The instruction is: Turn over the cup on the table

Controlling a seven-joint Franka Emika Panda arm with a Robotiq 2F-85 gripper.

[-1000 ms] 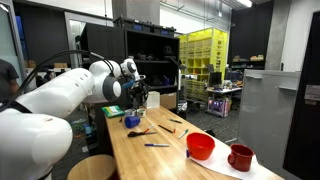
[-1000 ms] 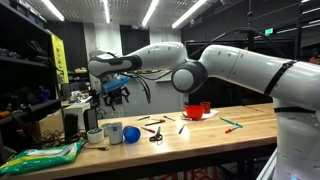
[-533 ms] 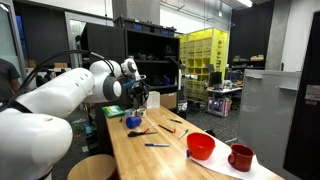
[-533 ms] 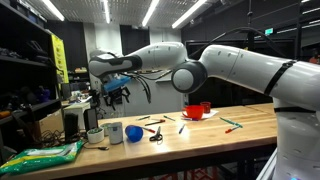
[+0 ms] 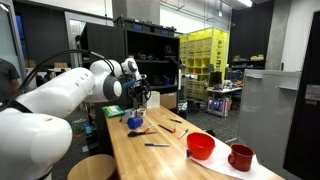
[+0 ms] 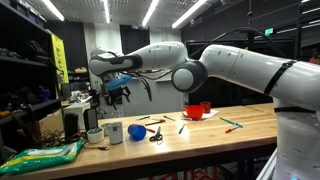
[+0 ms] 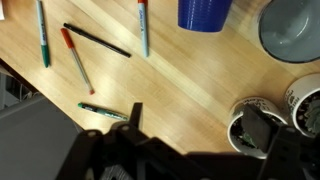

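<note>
The white arm (image 5: pixel 55 100) fills the near side in an exterior view and reaches in from the other side in the other one (image 6: pixel 235 65), stretching out over the far end of the table (image 5: pixel 175 162), whose long light wood top also shows in the other exterior view (image 6: pixel 205 133). Behind the bench stands a tall yellow rack (image 5: pixel 205 55). A green bag (image 6: pixel 45 153) lies at the table's end, well apart from the red bowl (image 5: pixel 201 146) and the dark red mug (image 5: pixel 240 157), which sit near each other at the opposite end. The gripper (image 6: pixel 117 97) hangs above the wood with its jaws spread wide and nothing between them; in the wrist view (image 7: pixel 200 125) its dark fingers frame bare table. The cup (image 6: pixel 132 132), small and blue, rests on the table below and a little aside of the gripper, and appears at the top edge of the wrist view (image 7: pixel 205 12); it lies on its side. Just beside it is a grey container (image 7: pixel 292 28), and two round black-and-white objects (image 7: pixel 245 118) sit near one finger, partly hidden by it. Scissors (image 6: pixel 157 135) lie near the cup. Scattered pens cross the wood: a black one (image 7: pixel 97 40), a red one (image 7: pixel 77 60), and green markers (image 7: pixel 43 35).
</note>
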